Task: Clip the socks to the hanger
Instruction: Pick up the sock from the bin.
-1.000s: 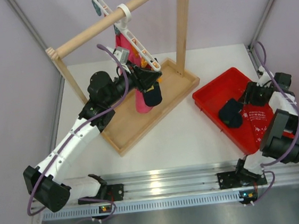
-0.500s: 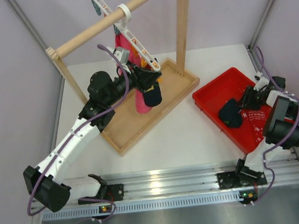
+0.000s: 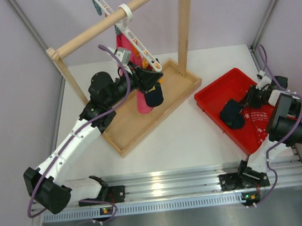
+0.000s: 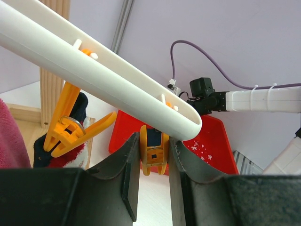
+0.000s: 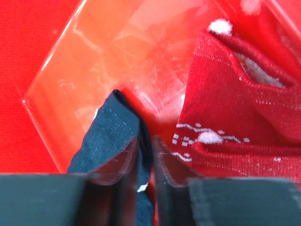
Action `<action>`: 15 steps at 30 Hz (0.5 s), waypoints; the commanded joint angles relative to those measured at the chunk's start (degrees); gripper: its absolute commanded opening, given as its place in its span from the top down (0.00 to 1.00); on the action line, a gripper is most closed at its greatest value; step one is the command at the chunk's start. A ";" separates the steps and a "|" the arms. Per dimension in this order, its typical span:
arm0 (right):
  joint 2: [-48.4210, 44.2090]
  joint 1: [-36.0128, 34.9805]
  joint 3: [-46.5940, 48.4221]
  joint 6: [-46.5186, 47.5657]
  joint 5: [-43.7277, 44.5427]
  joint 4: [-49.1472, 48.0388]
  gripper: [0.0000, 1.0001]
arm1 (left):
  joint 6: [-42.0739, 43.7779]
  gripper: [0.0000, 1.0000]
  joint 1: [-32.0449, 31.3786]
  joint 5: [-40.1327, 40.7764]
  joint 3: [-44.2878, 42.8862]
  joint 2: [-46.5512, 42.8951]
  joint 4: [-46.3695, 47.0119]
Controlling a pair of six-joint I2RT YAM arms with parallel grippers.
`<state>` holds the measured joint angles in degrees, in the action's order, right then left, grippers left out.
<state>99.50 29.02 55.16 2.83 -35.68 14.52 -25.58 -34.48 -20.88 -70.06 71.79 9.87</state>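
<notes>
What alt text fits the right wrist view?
Right hand pinches the edge of a navy sock lying in a red tray. A red sock with a white pattern lies just to the right of it in this view.

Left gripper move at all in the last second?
No. The left gripper sits where it was, same offset from the wooden post, shut on the orange clip under the hanger.
</notes>
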 commanded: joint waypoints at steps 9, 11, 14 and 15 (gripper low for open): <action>-11.85 -1.85 8.37 16.38 -17.46 6.71 1.00 | -0.70 1.00 0.29 -3.53 -1.13 0.11 0.58; -14.15 -4.48 14.87 34.19 -27.22 22.06 1.00 | -0.52 1.00 0.20 -5.47 -0.95 0.11 0.85; -17.32 -10.45 24.27 58.81 -29.62 43.79 1.00 | -0.69 1.00 0.29 -7.50 -0.95 0.11 0.85; -18.54 -11.95 26.12 63.91 -29.53 47.66 1.00 | -0.78 1.00 0.29 -8.03 -0.95 0.19 0.94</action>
<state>87.05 22.00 73.73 37.85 -54.98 40.23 -25.67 -33.95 -24.21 -70.06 71.79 10.11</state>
